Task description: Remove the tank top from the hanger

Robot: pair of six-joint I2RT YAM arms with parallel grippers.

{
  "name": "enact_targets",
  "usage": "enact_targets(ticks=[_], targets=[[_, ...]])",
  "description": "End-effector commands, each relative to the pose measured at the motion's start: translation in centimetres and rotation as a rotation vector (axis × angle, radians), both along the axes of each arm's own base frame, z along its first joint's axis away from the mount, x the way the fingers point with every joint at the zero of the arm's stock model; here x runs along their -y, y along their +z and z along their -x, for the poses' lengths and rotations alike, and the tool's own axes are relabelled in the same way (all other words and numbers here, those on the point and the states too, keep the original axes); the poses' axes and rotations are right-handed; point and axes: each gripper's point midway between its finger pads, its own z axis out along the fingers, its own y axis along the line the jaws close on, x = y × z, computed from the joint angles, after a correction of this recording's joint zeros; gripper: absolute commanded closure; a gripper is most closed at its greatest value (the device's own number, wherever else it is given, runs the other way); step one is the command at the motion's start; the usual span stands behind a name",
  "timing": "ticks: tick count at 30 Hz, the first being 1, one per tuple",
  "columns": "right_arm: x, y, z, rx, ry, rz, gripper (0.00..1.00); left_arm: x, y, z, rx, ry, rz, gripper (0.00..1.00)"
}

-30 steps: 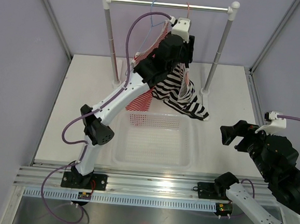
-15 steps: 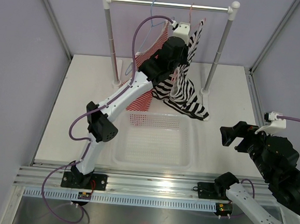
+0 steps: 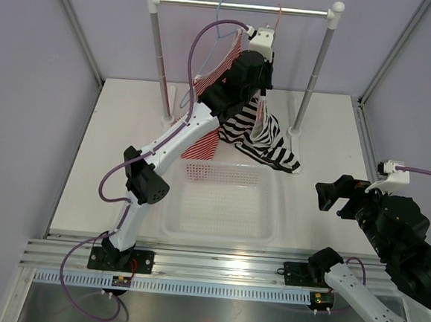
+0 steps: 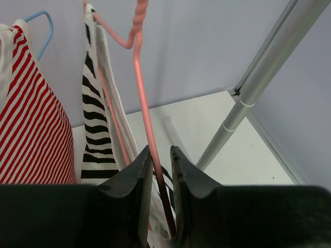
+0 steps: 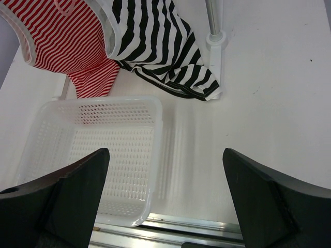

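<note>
Up at the far rail (image 3: 242, 7), the left gripper (image 4: 159, 155) is pinched almost fully closed on the hanger (image 4: 140, 77), the pink wire running straight between its 2 fingers. The tank top (image 4: 93, 103) hangs off that hanger just left of the wire, and its hem spills onto the table (image 5: 269, 103) right against the foot of the right post (image 5: 215, 39). A red-striped top (image 4: 31, 129) crowds the left side, and there's open air between wire and post on the right. Down near, the right gripper (image 5: 163, 206) hovers spread wide, holding nothing, over bare table beside the right rim of the basket (image 5: 93, 103).
</note>
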Motion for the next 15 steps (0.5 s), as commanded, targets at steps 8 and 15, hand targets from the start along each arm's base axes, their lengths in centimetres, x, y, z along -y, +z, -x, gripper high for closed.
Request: enact_targets(ticks=[8,15], targets=[[-0.8,0.4,-0.4,0.014,0.044,0.011,0.00,-1.6,6.8,0.9,0.106,-0.002,0.124,0.91],[-1.0,0.2,-0.5,0.011,0.048,0.008,0.00,-2.6,8.5,1.5,0.126,0.016,0.158,1.00]])
